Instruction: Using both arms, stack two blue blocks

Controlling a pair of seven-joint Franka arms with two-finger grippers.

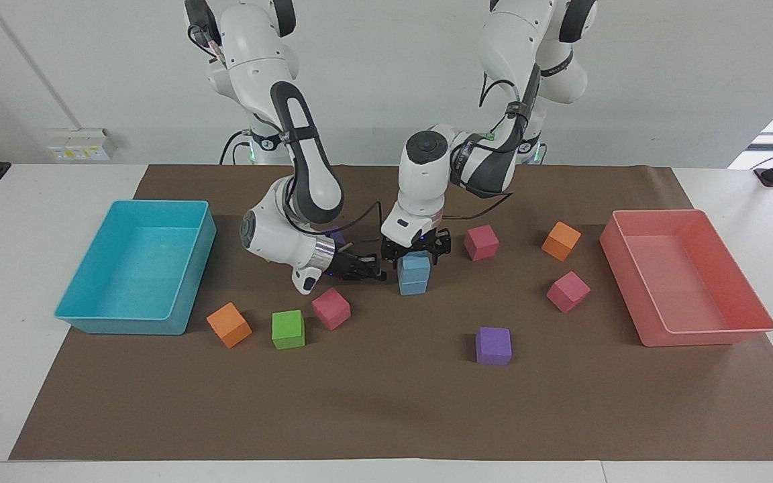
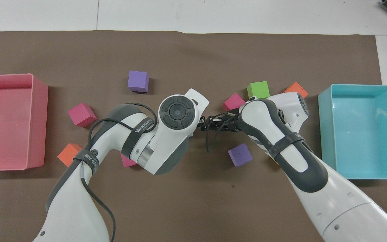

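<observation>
Mid-mat: blue blocks (image 1: pixel 414 275) stacked. Left gripper (image 1: pixel 415 248) over top block, jaws spread, holding nothing; right gripper (image 1: pixel 368 267) beside, jaw state unclear. Release step; next, lift clear.

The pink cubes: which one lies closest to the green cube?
The pink cube right beside the green cube, toward the right arm's end of the table. The other two lie toward the pink tray.

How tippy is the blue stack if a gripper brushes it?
Probably tippy: the blue stack is two cubes tall on one cube's footprint. Likely light, since the cubes look like matte foam, so a brush from the open left gripper just over it, or the right gripper beside it, could topple it. Matte faces should resist sliding.
</observation>
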